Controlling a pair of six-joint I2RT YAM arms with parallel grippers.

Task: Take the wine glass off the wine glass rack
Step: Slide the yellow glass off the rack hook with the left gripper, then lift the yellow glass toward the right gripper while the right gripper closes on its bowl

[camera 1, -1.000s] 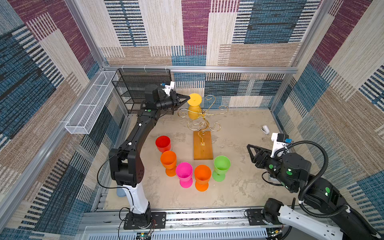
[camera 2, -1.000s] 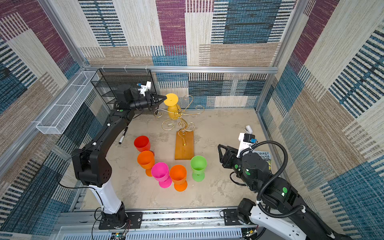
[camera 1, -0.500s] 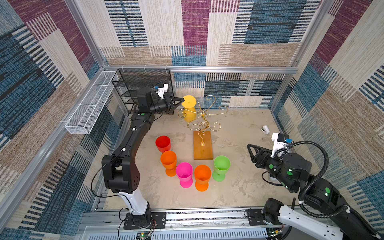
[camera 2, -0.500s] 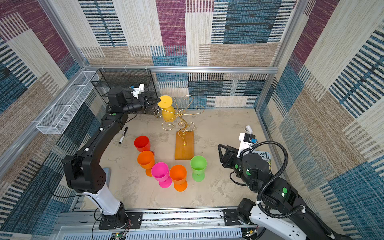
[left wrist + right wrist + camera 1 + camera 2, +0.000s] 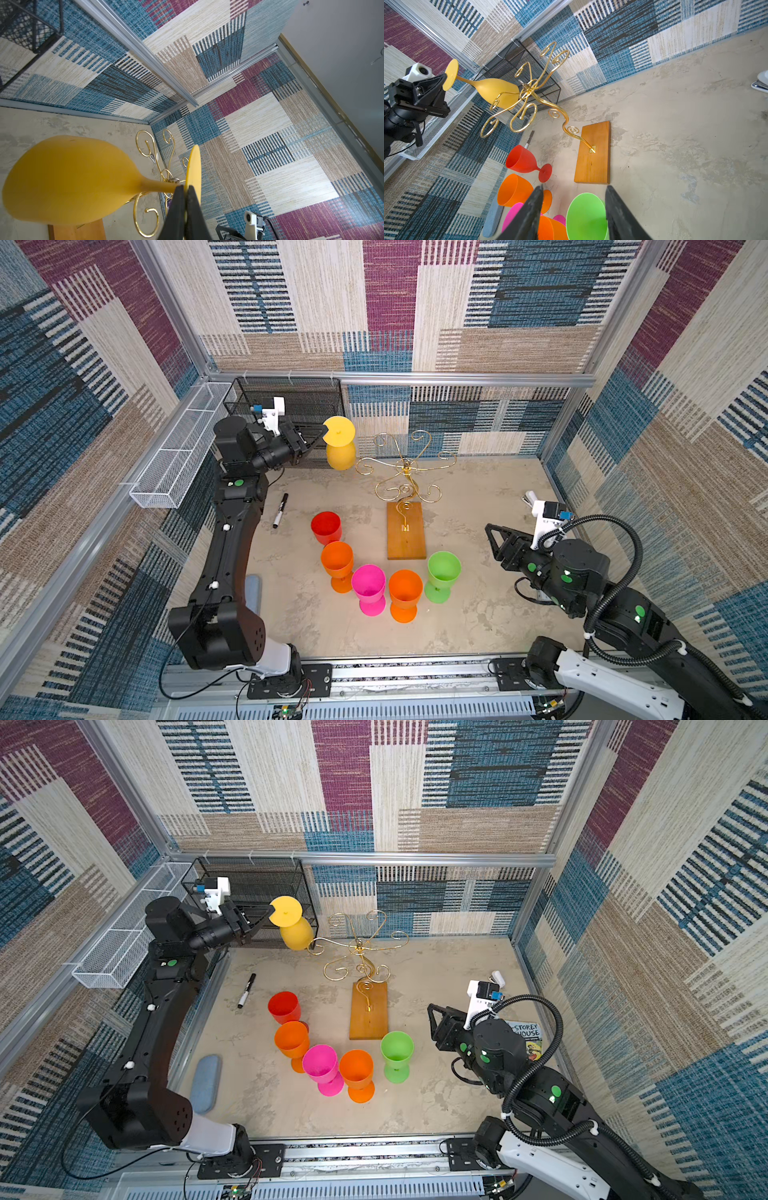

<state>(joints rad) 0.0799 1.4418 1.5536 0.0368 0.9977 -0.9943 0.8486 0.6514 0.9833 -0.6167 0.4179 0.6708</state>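
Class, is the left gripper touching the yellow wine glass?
Touching: the left wrist view shows the left gripper pinching the yellow wine glass by its foot.

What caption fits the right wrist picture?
The left gripper holds the yellow wine glass by its foot, next to the wine glass rack.

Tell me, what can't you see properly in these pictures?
- Book: in a top view, the right arm covers part of it, title incomplete.
- Grey-blue pad: in a top view, mostly behind the left arm.
- White object: right wrist view, cut off by the picture's edge.
- Yellow wine glass: its inside, since the bowl opens downward.
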